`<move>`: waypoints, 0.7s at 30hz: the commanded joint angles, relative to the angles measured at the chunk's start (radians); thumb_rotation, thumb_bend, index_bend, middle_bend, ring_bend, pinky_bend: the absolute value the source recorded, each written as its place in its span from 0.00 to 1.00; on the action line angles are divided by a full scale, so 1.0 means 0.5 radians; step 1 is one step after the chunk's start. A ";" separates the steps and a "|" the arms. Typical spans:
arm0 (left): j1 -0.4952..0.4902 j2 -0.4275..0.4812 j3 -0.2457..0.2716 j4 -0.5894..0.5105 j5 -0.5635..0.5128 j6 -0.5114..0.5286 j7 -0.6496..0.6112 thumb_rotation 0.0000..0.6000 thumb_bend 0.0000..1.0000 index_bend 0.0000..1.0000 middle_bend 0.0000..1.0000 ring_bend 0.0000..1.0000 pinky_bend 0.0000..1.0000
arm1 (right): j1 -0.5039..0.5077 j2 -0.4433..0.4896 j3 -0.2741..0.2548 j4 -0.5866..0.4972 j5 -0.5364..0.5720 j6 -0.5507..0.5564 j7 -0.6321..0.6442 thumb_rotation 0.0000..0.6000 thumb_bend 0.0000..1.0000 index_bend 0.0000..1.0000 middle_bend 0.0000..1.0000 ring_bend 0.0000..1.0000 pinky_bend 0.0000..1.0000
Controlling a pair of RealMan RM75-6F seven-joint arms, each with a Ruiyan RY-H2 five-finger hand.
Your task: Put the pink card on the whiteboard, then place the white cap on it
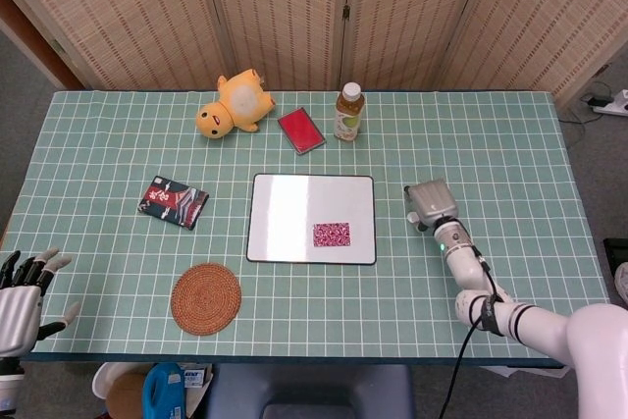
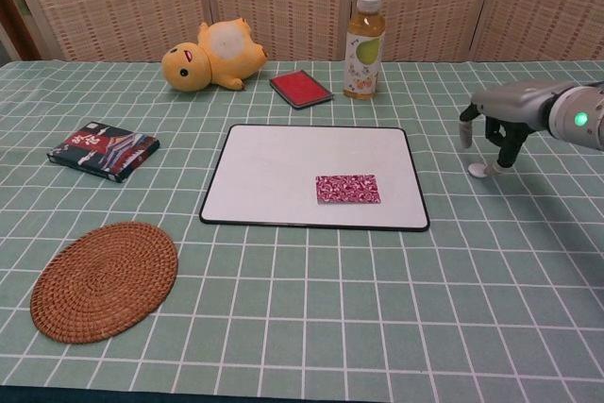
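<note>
head view: high above the table's near edge, looking steeply down, whole table (image 1: 491,125) visible.
chest view: low at the near edge, facing the far edge, closer.
shared: whiteboard (image 1: 294,205) (image 2: 283,172), centre table.

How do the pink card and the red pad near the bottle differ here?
The pink card is patterned; the red pad is plain with a dark border. The pink card lies on the whiteboard square to its edges; the red pad lies on the tablecloth, angled. Both are flat rectangles.
</note>
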 commanded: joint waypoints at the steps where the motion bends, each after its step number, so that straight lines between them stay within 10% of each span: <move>1: 0.000 -0.001 0.000 0.000 -0.001 -0.002 0.002 1.00 0.22 0.23 0.17 0.17 0.05 | -0.008 -0.028 -0.013 0.039 -0.015 -0.016 0.006 1.00 0.20 0.38 0.83 1.00 1.00; 21: -0.001 -0.001 -0.004 0.002 -0.015 -0.014 0.013 1.00 0.22 0.23 0.17 0.17 0.04 | 0.003 -0.125 0.025 0.208 0.000 -0.078 -0.010 1.00 0.22 0.42 0.84 1.00 1.00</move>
